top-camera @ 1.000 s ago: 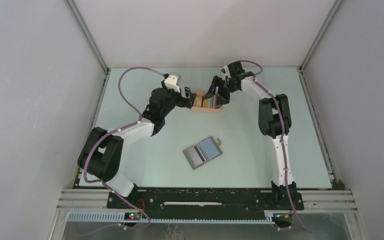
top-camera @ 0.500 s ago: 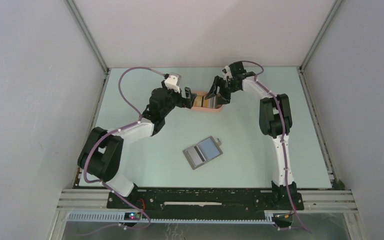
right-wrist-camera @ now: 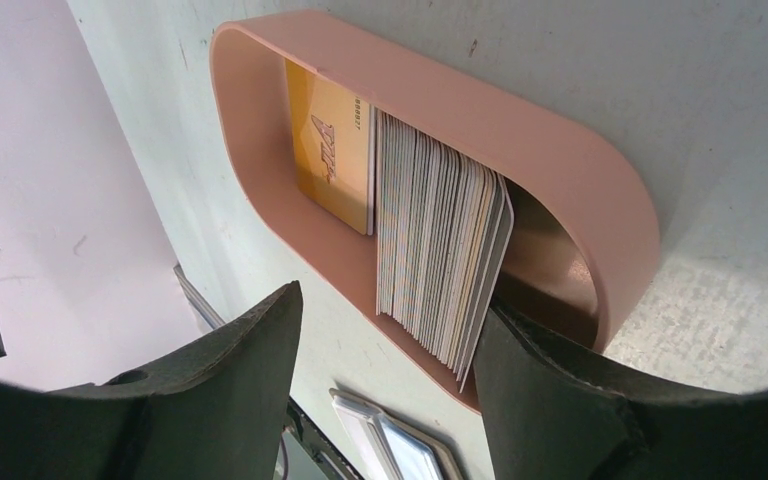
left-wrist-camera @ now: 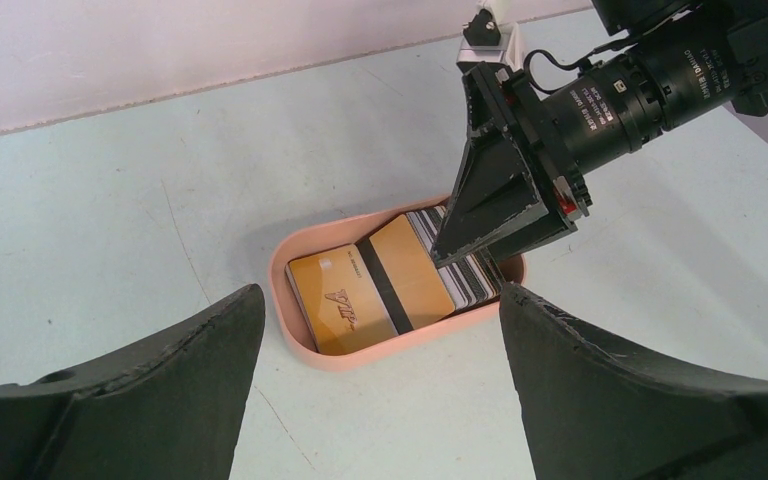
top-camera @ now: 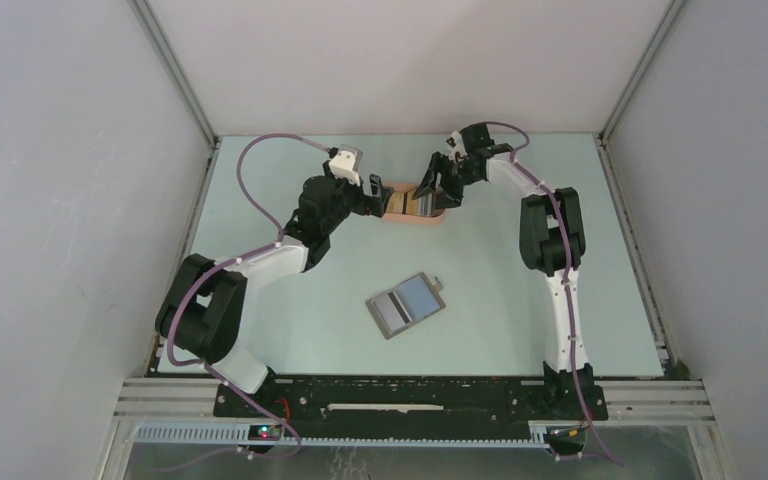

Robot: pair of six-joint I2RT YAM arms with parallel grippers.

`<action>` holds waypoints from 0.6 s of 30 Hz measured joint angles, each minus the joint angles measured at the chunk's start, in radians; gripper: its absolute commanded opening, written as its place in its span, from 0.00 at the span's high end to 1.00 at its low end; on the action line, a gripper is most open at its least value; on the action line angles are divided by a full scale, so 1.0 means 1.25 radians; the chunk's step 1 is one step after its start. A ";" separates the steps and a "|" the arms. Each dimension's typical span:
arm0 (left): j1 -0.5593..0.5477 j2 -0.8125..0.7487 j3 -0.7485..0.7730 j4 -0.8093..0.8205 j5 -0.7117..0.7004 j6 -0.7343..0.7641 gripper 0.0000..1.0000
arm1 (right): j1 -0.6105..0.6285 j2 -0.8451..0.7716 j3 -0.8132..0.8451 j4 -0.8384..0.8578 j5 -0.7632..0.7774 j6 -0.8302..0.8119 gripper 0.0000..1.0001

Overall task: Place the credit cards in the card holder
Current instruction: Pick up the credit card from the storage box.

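Credit cards [right-wrist-camera: 430, 250] in pink tray [right-wrist-camera: 600, 200], between parted fingers [right-wrist-camera: 560, 400] of right end effector [right-wrist-camera: 390, 305]

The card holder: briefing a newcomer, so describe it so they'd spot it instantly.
On the green table, look near the middle, closer to the near edge than the pink tray. The card holder lies there alone, a flat grey rectangle; the tray is oval.
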 measured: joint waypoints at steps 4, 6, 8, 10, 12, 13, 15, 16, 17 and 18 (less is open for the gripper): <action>0.000 0.000 0.000 0.000 0.000 0.000 0.09 | -0.004 0.000 0.000 0.000 -0.004 0.000 0.33; 0.000 0.000 0.000 0.000 0.000 0.000 0.09 | -0.007 0.000 0.000 0.000 -0.008 -0.001 0.33; 0.000 0.000 0.000 0.000 0.000 0.000 0.09 | -0.009 0.000 0.000 0.000 -0.010 -0.001 0.33; 0.000 0.000 0.000 0.000 0.000 0.000 0.09 | -0.011 0.000 0.000 0.000 -0.014 -0.001 0.34; 0.000 0.000 0.000 0.000 0.000 0.000 0.09 | -0.013 0.000 0.000 0.000 -0.015 -0.002 0.34; 0.000 0.000 0.000 0.000 0.000 0.000 0.09 | -0.013 0.000 0.000 0.000 -0.016 -0.002 0.34; 0.000 0.000 0.000 -0.001 0.000 0.001 0.09 | -0.014 0.000 0.000 0.000 -0.018 -0.003 0.34; 0.000 0.000 0.000 -0.001 0.000 0.001 0.09 | -0.015 0.000 0.000 0.000 -0.019 -0.003 0.35; 0.000 0.000 0.000 -0.001 0.000 0.001 0.09 | -0.015 0.000 0.000 0.000 -0.019 -0.004 0.35; 0.000 0.000 0.000 -0.001 0.000 0.001 0.09 | -0.016 0.000 0.000 0.000 -0.020 -0.004 0.35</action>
